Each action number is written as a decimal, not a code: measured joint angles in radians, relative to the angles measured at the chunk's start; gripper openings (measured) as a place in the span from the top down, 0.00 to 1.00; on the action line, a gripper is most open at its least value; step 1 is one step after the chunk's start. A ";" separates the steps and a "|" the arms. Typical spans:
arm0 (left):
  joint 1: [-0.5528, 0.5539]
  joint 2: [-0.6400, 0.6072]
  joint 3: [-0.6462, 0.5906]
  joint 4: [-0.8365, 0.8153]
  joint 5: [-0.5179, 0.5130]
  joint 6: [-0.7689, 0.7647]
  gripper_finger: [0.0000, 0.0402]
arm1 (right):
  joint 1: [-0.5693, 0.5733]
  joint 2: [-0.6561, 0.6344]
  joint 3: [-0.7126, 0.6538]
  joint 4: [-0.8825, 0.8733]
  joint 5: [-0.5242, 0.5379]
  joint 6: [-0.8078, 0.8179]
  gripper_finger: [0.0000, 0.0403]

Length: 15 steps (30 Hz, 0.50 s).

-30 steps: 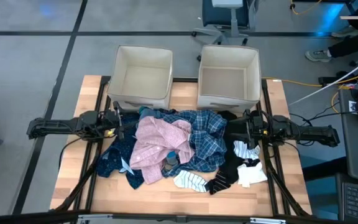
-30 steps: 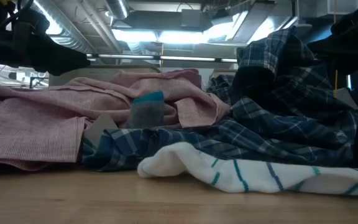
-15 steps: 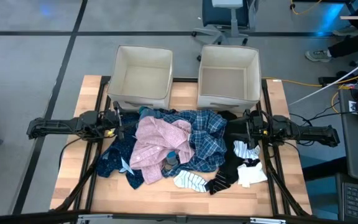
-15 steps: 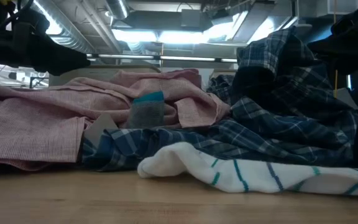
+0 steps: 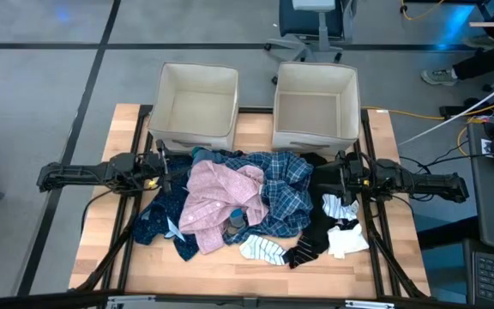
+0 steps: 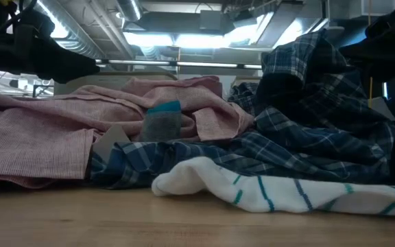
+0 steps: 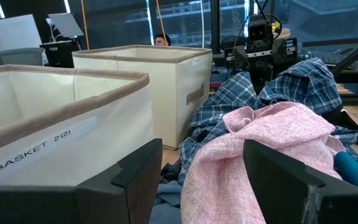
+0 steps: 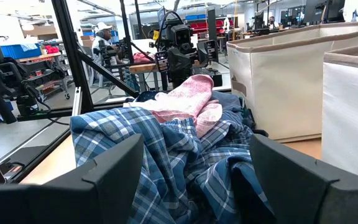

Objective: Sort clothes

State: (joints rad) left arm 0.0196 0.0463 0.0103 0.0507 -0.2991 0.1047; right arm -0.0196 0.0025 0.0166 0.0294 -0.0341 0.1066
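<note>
Wooden table (image 5: 101, 223) boards hold a big pile of clothes, and I use the pink shirt (image 5: 213, 202) in the middle of that pile as my marker. My left gripper (image 5: 163, 167) hangs just beside the pink shirt, on my left side of it, and its fingers (image 7: 135, 180) are spread wide with nothing between them. My right gripper (image 5: 320, 178) hangs on the other side of the pink shirt, past the blue plaid shirt (image 5: 286, 193), and its fingers (image 8: 110, 171) are wide apart too, holding nothing.

The blue plaid shirt lies right against the pink shirt and partly under its edge. A navy dotted top (image 5: 157, 219) pokes out from under the pink shirt on my left side. A grey sock (image 6: 162, 123) with a teal cuff sits on the pink shirt's near edge. A striped sock (image 5: 262, 250) lies on the bare wood just in front of the pink shirt. A black piece (image 5: 316, 236) and white socks (image 5: 347, 238) lie farther off, beyond the plaid shirt.

Two beige bins, one (image 5: 194, 129) and the other (image 5: 314, 131), stand behind the pink shirt, side by side.
</note>
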 joint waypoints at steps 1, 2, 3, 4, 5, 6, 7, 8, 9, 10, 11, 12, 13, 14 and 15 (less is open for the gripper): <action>0.000 0.000 0.000 0.000 0.000 0.000 0.46 | 0.000 0.000 0.000 0.010 0.000 0.000 0.26; 0.000 0.000 0.000 0.000 0.000 0.000 0.46 | 0.000 0.000 0.000 0.020 0.000 0.000 0.26; 0.000 0.000 0.000 0.000 0.000 0.000 0.46 | 0.000 0.000 0.000 0.026 0.000 0.000 0.26; 0.000 0.000 0.000 0.000 0.000 0.000 0.46 | 0.000 0.000 0.000 0.026 0.000 0.000 0.26; 0.000 0.000 0.000 0.000 0.000 0.001 0.46 | 0.000 0.000 0.000 0.028 0.000 -0.001 0.26; 0.000 0.000 0.000 0.000 0.000 0.005 0.46 | 0.000 0.000 0.000 0.035 0.001 -0.006 0.26; 0.000 0.000 0.000 0.001 0.000 0.009 0.46 | 0.000 0.000 0.000 0.042 0.001 -0.007 0.26; 0.000 0.000 0.000 0.003 0.000 0.010 0.46 | 0.000 0.000 0.000 0.046 0.001 -0.005 0.26; 0.000 0.000 0.000 0.004 0.000 0.004 0.46 | 0.000 0.000 0.000 0.050 0.001 0.006 0.26; 0.000 0.000 0.000 0.006 0.000 -0.019 0.46 | 0.000 0.000 0.000 0.062 0.001 0.024 0.26; 0.000 0.000 0.000 0.007 0.000 -0.053 0.46 | 0.000 0.000 0.000 0.083 0.002 0.039 0.26; 0.000 0.000 0.000 0.008 0.000 -0.093 0.46 | 0.000 0.000 0.000 0.103 0.002 0.044 0.26; 0.000 0.000 0.000 0.008 0.000 -0.136 0.46 | 0.000 0.000 0.000 0.119 0.009 0.043 0.26; 0.000 0.000 0.000 0.009 0.000 -0.174 0.46 | 0.000 0.000 0.000 0.129 0.022 0.043 0.26; 0.000 0.000 0.000 0.012 0.000 -0.205 0.46 | 0.000 0.000 0.000 0.137 0.040 0.047 0.26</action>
State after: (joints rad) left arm 0.0196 0.0463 0.0101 0.0622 -0.2991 -0.1003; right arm -0.0196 0.0025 0.0166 0.1666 0.0062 0.1532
